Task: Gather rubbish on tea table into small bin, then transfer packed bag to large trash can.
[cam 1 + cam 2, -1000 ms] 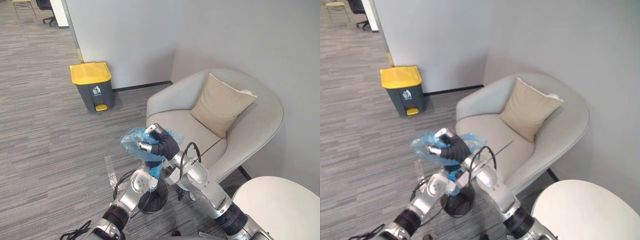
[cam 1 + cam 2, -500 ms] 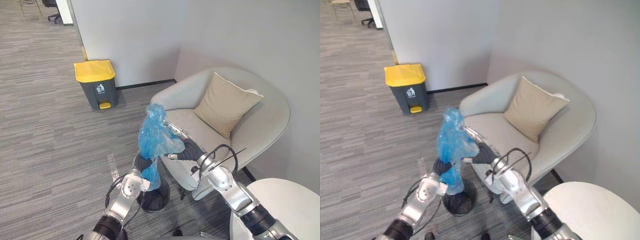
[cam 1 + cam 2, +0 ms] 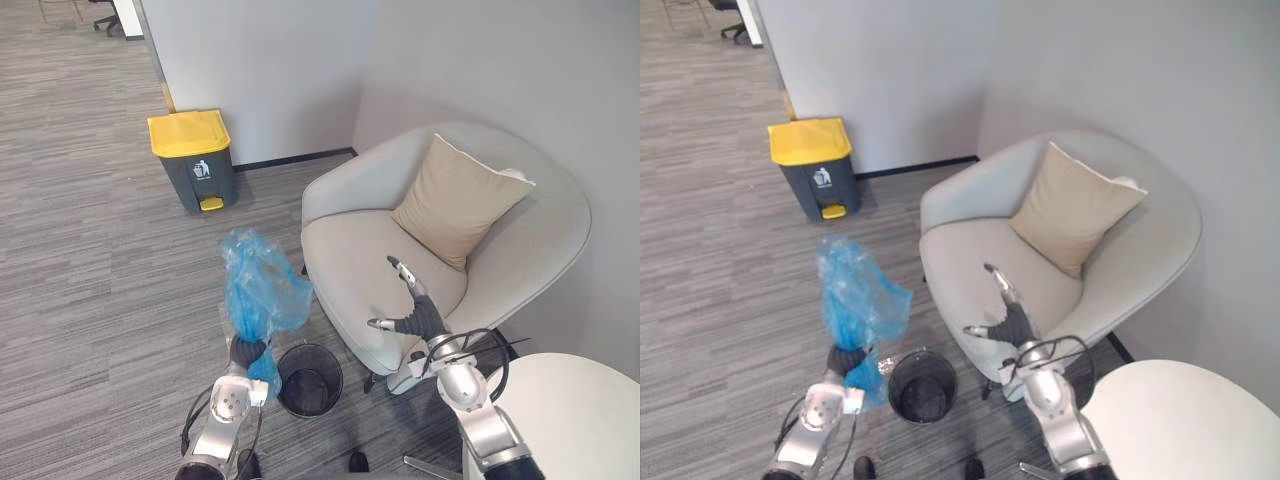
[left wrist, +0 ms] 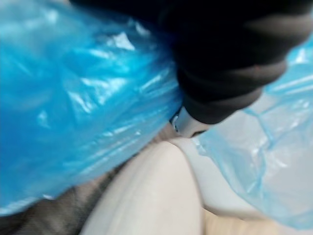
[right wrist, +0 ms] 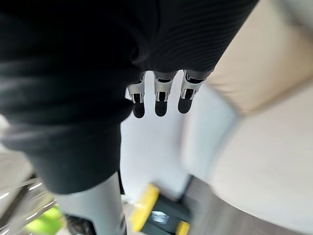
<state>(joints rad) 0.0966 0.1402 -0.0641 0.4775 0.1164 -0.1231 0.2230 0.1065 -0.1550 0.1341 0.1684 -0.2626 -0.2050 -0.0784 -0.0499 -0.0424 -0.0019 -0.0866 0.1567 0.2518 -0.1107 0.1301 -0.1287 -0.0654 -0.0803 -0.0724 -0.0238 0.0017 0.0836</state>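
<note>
One blue bag sticks up, bunched, from the left hand, just beside the small black bin. Plastic surrounds that hand, but I can tell it grips the bag's neck. The right hand hovers over the armchair seat, fingers spread wide, holding nothing. The yellow-lidded trash can stands well apart by the wall.

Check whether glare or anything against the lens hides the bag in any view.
Left wrist view: the blue bag crowds the lens around the left robot hand, white glints on the plastic. Left eye view: even light, no glare, bag plain to see left of the small bin.
</note>
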